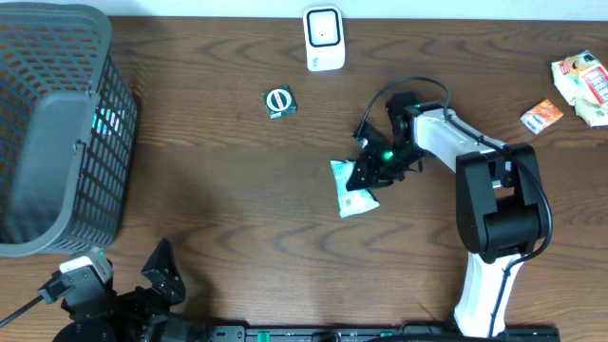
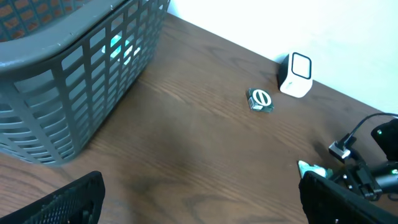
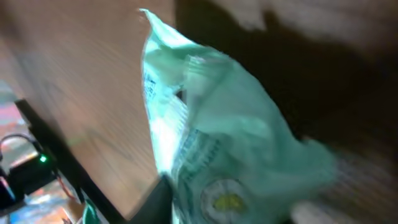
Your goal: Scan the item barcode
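Note:
A pale green crinkled packet lies on the wooden table right of centre. My right gripper is down at the packet's upper edge and shut on it. The right wrist view is blurred and partly filled by the packet, with one dark finger pressed against its side. A corner of the packet also shows in the left wrist view. The white barcode scanner stands upright at the table's far edge. My left gripper stands open at the near left over bare wood, far from the packet.
A grey mesh basket fills the far left. A small square green-and-white item lies left of the scanner. Snack packs and a small orange packet lie at the far right. The right arm's cable loops above the gripper.

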Tool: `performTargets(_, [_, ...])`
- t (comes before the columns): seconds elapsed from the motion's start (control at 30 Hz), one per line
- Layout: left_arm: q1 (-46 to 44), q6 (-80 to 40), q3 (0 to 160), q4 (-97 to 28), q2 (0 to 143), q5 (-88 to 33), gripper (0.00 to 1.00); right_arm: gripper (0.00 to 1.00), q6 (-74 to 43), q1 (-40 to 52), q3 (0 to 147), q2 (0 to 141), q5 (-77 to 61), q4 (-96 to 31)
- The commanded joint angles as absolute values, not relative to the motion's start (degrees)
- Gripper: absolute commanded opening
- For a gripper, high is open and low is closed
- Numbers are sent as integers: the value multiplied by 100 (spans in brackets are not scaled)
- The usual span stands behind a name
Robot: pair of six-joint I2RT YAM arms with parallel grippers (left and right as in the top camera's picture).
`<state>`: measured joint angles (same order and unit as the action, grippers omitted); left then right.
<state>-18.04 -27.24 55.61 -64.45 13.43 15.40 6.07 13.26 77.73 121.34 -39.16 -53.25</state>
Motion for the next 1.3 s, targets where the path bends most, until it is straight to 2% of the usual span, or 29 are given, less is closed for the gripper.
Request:
performTargets(0.0, [-1780,-2777,5533,-6440,1334,1638,98,1,469,1315,7719,12140,-3811,-5312])
performTargets(0.3, [-1780,-2777,5533,-6440,1334,1636,98,1,482,1212,8044,11854,-4617,-5400])
performTargets(0.73, [-1780,-2777,5533,-6440,1334,1636,98,1,521,888,8068,9808,-4711,-5533])
performTargets(0.97, [-1780,-2777,5533,-6440,1334,1636,98,1,543,694,8068,9179,-4797,-5500])
performTargets(1.27, [-1780,-2777,5533,-6440,1334,1636,98,1,690,543,8068,9161,-6989,-5041])
